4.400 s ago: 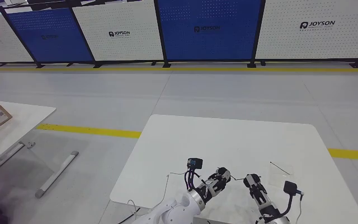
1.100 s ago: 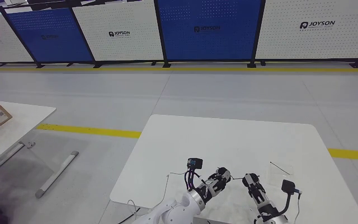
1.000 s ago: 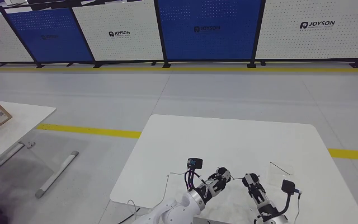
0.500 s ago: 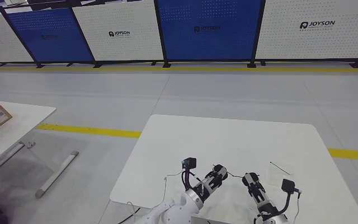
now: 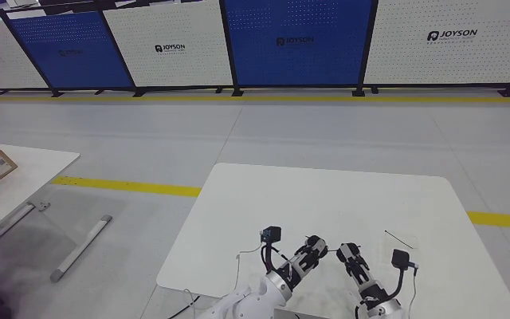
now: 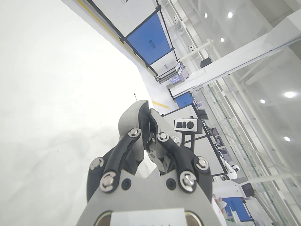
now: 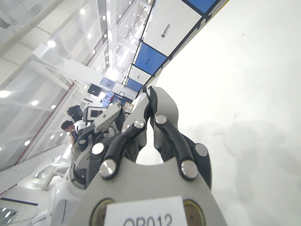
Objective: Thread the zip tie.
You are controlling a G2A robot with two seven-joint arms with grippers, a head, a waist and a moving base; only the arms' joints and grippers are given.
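My left gripper [image 6: 147,104] was clenched on the thin black zip tie [image 6: 135,95], its tip poking past my fingertips | my right gripper [image 7: 148,91] was clenched on a small black bit, close beside the left | a loose black strip [image 5: 398,238] lay on the table [image 5: 319,199] beyond my right gripper.

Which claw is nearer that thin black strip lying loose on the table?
Right. The right claw is apart from the thin black strip, on its left; the left claw lies beyond it, farther off.
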